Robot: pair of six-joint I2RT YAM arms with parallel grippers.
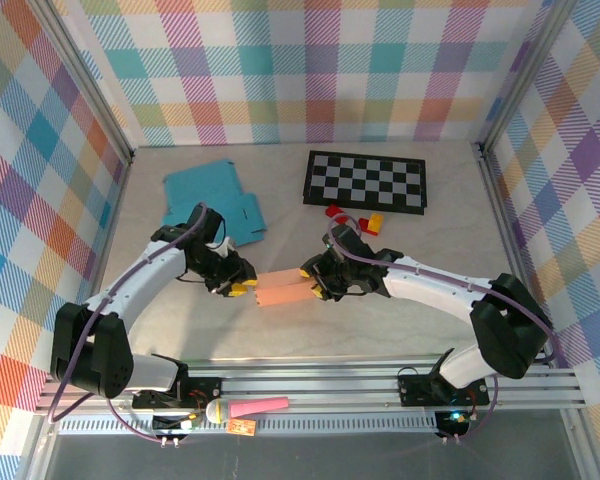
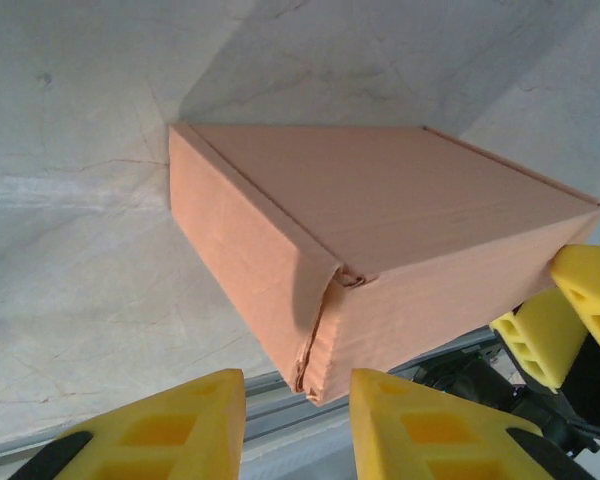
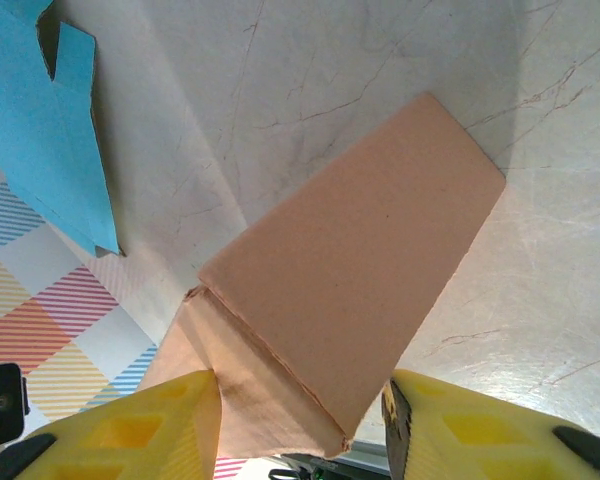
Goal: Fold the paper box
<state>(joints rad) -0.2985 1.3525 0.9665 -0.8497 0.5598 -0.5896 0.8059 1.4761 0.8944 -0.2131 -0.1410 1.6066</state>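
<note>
The paper box (image 1: 283,290) is a salmon-coloured, closed, oblong box held up off the table between my two grippers. My left gripper (image 1: 242,288) is at its left end. In the left wrist view the box (image 2: 380,220) has one creased corner between the yellow fingertips (image 2: 180,430), with a gap on each side, so that gripper (image 2: 298,420) is open. My right gripper (image 1: 313,285) is at the box's right end. In the right wrist view its fingers (image 3: 150,425) are on both sides of the box (image 3: 350,290), and this gripper (image 3: 300,430) is part open.
A flat blue cardboard sheet (image 1: 212,197) lies at the back left. A black-and-white chequered board (image 1: 366,181) lies at the back centre, with small red and yellow pieces (image 1: 355,218) in front of it. The front rail (image 1: 310,385) runs some way in front of the box.
</note>
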